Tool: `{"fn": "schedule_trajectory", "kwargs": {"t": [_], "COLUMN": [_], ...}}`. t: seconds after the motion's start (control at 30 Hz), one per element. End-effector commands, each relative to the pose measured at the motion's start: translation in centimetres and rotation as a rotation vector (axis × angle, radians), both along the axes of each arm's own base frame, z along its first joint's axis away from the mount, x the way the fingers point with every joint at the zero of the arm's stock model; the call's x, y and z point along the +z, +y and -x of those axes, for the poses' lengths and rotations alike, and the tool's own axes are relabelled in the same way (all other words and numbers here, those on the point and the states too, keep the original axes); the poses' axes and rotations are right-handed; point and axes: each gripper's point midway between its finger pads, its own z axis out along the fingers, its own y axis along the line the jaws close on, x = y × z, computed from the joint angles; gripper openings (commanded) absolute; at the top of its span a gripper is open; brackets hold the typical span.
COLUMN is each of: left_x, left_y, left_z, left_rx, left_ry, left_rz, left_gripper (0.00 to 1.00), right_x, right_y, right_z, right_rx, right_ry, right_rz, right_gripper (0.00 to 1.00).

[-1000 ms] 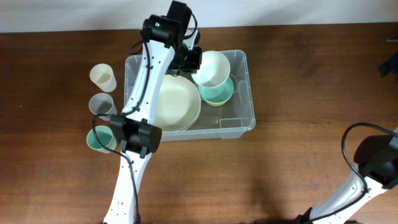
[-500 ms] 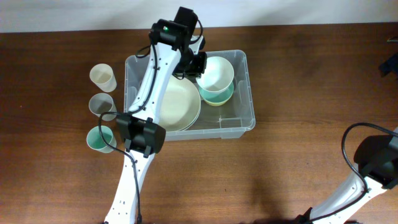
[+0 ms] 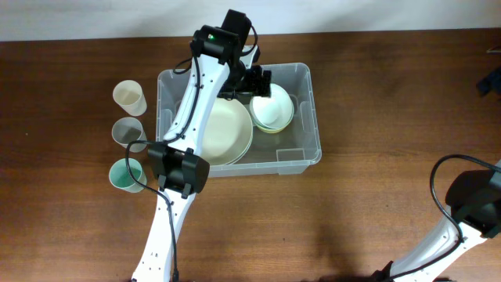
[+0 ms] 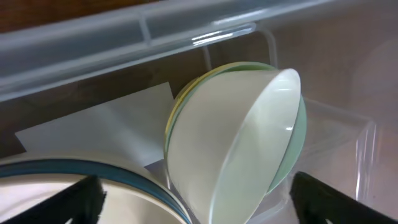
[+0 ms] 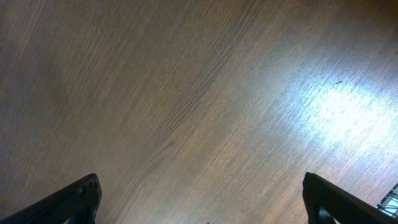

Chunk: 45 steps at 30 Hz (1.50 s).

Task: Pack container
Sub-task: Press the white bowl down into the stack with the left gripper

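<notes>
Fingers [image 4: 78, 198] of the left gripper [image 4: 202, 202] stand spread, tips cut off (right gripper [image 5: 199, 202] gapes too, over bare table [image 5: 186, 93]). Beyond, a white bowl [image 4: 230, 149] leans in a green bowl [image 4: 299, 134] beside a half-hidden plate [image 3: 228, 135], inside the container [image 3: 312, 117] at the table's far side.

A dark brown wooden table [image 3: 391, 94] with fine straight grain fills the scene. Along its far edge runs a pale whitish strip [image 3: 94, 19]; wall or floor, I cannot tell. A bright patch of light [image 5: 339, 102] glares on the wood at the right.
</notes>
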Motion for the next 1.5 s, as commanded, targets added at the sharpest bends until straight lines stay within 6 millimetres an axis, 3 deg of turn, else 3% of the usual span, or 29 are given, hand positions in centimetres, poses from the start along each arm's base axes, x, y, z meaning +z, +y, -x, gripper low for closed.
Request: {"fn": "schedule_trajectory", "kwargs": {"t": [0.0,0.07,0.1,0.17,0.23,0.3,0.33,0.83,1.3,1.47], "left_x": [0.2,0.8,0.9,0.9,0.8,0.8,0.8,0.7,0.4,0.8], "left_y": [1.5,2.0,2.3,3.1,3.5,3.6,3.4,-0.7,-0.9,-0.2], "left_z": [-1.1,-1.4,-1.6,-1.8,-1.8,-1.8,-1.7,-0.7,-0.7,-1.1], "left_rx": [0.027,0.04,0.047,0.063,0.067,0.064,0.062,-0.044,-0.056,-0.04], "left_ry": [-0.005,-0.001,0.004,0.009,0.013,0.013,0.012,-0.045,-0.061,-0.07], "left_rz": [0.027,0.074,0.095,0.093,0.084,0.084,0.084,0.048,0.018,0.018], "left_gripper": [0.99,0.95,0.84,0.72,0.45,0.05,0.01,0.01,0.01,0.01], "right_x": [0.1,0.1,0.0,0.1,0.1,0.1,0.1,0.1,0.1,0.1], "right_y": [-0.1,-0.1,-0.1,0.0,0.0,0.0,-0.1,-0.1,0.0,-0.1], "right_z": [0.2,0.2,0.2,0.2,0.2,0.2,0.2,0.2,0.2,0.2], "right_rx": [-0.005,-0.005,-0.005,-0.005,-0.005,-0.005,-0.005,-0.005,-0.005,-0.005], "right_ry": [0.008,0.008,0.008,0.008,0.008,0.008,0.008,0.008,0.008,0.008], "right_rz": [0.008,0.008,0.008,0.008,0.008,0.008,0.008,0.008,0.008,0.008], "right_gripper": [0.99,0.99,0.99,0.99,0.99,0.99,0.99,0.99,0.99,0.99]}}
